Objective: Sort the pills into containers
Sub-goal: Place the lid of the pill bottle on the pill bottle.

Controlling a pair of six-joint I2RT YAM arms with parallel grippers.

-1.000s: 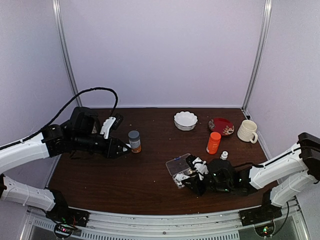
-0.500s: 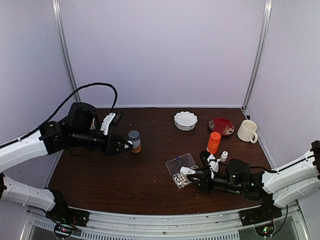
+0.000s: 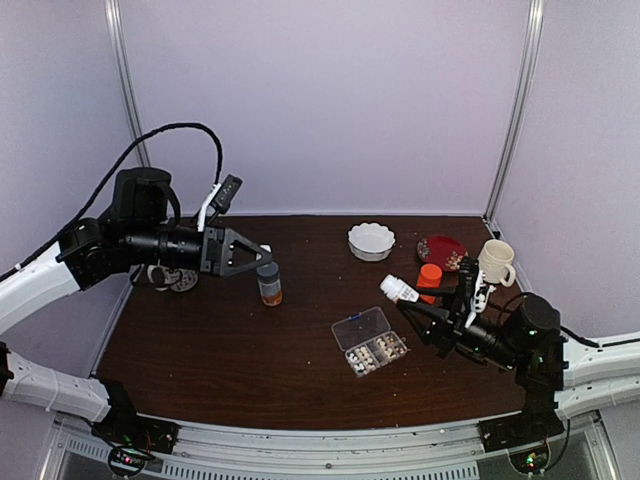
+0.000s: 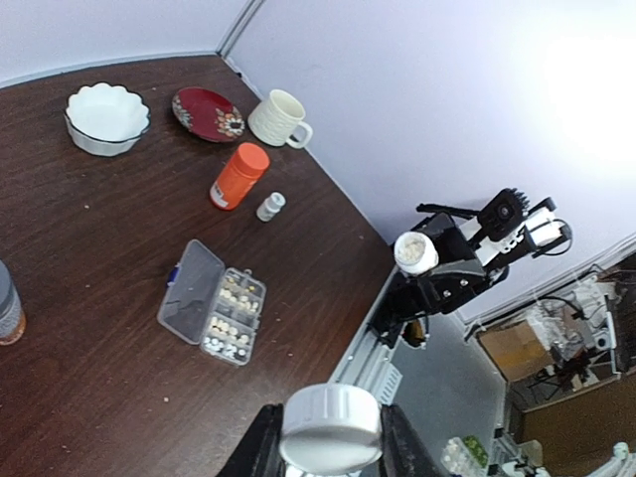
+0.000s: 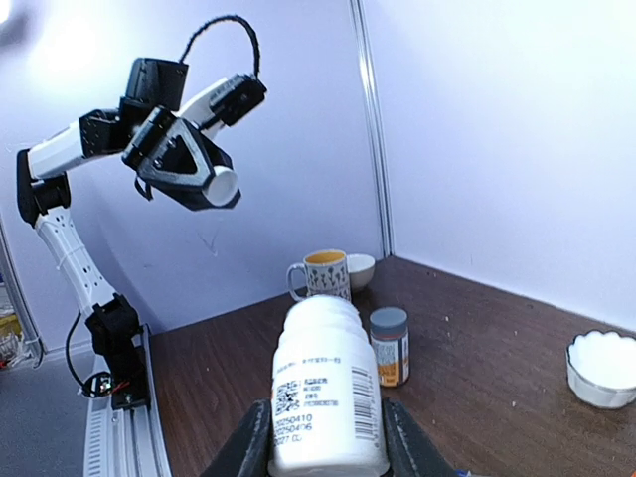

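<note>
The clear pill box lies open on the table, its lid folded back. Pale pills fill several cells. My right gripper is shut on an uncapped white labelled bottle and holds it tilted in the air, right of and above the box. The bottle stands at the bottom centre of the right wrist view, and pale pieces show in its mouth in the left wrist view. My left gripper is shut on a white cap, held high above the grey-capped bottle.
An orange bottle, a small white bottle, a white bowl, a red plate and a cream mug stand at the back right. A patterned mug and a bowl stand at the far left.
My right gripper has lifted the white bottle away from the pill box, up and to the right. My left gripper has risen from beside the grey-capped bottle.
</note>
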